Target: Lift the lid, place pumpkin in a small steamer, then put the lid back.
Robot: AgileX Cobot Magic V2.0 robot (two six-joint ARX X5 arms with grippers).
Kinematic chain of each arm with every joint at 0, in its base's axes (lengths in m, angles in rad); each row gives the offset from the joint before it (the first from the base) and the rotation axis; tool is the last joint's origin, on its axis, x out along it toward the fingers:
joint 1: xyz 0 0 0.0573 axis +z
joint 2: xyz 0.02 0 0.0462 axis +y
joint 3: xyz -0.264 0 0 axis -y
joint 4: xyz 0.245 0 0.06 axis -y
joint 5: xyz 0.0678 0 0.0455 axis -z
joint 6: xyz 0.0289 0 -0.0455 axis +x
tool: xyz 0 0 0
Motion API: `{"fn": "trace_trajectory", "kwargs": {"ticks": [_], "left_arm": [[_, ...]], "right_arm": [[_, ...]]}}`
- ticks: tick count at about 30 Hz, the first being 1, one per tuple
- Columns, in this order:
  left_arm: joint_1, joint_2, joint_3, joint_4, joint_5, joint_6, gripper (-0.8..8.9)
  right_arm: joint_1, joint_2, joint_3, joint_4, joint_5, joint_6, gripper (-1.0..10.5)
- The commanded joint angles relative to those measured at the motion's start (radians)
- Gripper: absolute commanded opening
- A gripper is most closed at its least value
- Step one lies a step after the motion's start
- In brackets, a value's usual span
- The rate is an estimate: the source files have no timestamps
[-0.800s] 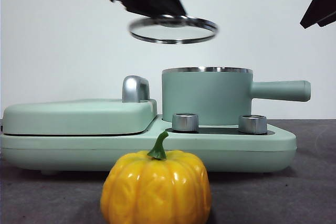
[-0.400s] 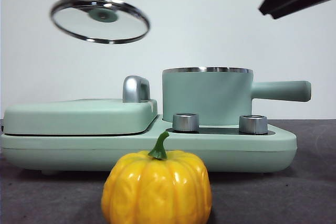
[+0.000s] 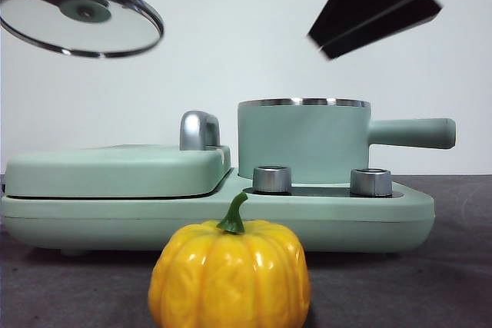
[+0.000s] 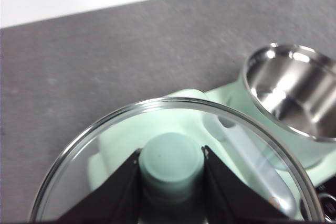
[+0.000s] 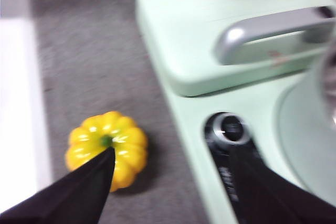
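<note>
The left gripper [image 4: 171,182] grips the lid [image 3: 81,17] by its mint-green knob [image 4: 171,160], a black jaw pressed to each side of the knob. In the front view the lid hangs tilted high at the upper left, above the flat griddle cover [image 3: 115,168] and well clear of the steamer [image 3: 304,142]. Through the glass, the left wrist view shows the mint-green unit below, and off to one side the steamer's bare steel inside [image 4: 296,98], open and with nothing in it.

The steamer stands uncovered on the right half of the unit [image 3: 231,220], its straight handle [image 3: 411,133] pointing right. Two steel dials [image 3: 271,178] sit in front of it, and a steel handle [image 3: 198,130] rises from the griddle cover's edge toward it.

The pumpkin [image 3: 229,274] sits on the dark grey table [image 3: 430,289] in front of the unit, upright, green stem up, touched by nothing.

The right gripper [image 5: 173,166] is up in the air with its jaws spread wide; in its own blurred view, one jaw tip lies over the pumpkin's [image 5: 107,148] edge and the other over the unit's dial panel. In the front view that arm [image 3: 384,1] shows as a dark slanted shape at the upper right, above the steamer.
</note>
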Motion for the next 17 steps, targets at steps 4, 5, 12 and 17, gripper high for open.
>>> {"fn": "trace_trajectory", "kwargs": {"ticks": [4,5,12,17], "left_arm": [[0.042,-0.045,0.017,0.027,-0.013,-0.006,0.10],[0.050,-0.048,0.017,0.029,-0.013,-0.006,0.10],[0.080,-0.050,0.017,0.029,-0.018,-0.007,0.10],[0.081,-0.050,0.017,0.029,-0.018,-0.007,0.10]], "right_arm": [[0.095,0.097,0.019,0.004,-0.002,-0.012,3.6],[0.110,0.114,0.019,0.005,-0.002,-0.012,3.7],[0.196,0.227,0.019,0.052,0.004,-0.012,3.8],[0.231,0.304,0.019,0.082,0.047,-0.012,4.4]]}}
